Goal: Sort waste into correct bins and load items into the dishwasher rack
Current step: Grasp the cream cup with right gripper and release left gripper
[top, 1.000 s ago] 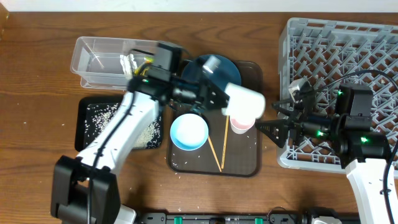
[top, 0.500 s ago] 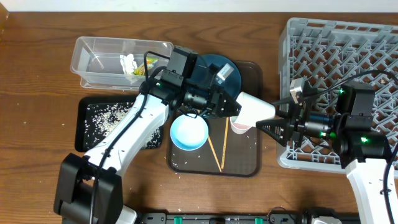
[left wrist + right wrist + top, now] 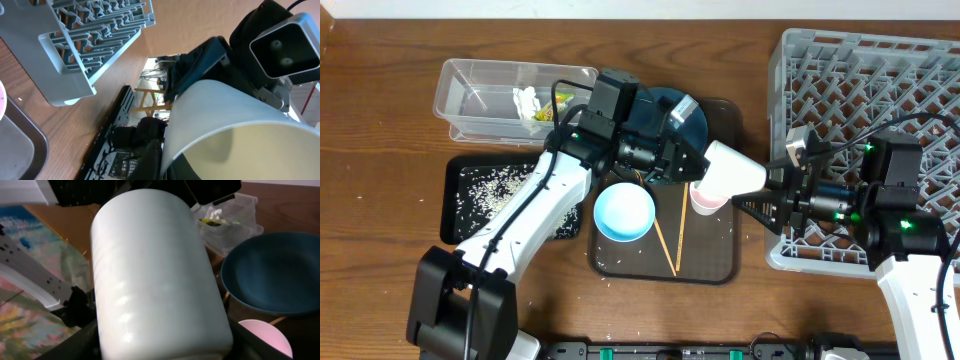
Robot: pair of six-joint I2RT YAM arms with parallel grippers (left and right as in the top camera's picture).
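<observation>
By the left gripper point(image 3: 696, 168), clamped tight, the small white cup point(image 3: 728, 170) is being held by its rim, sideways above the pink cup point(image 3: 704, 204). Its base is being straddled by the right gripper point(image 3: 756, 188), jaws partly spread; contact cannot be told. The left hold is best being released only once that grasp is firm.

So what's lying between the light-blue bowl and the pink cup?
The two wooden chopsticks lie on the brown tray, between the light-blue bowl and the pink cup. The overhead view shows it.
</observation>
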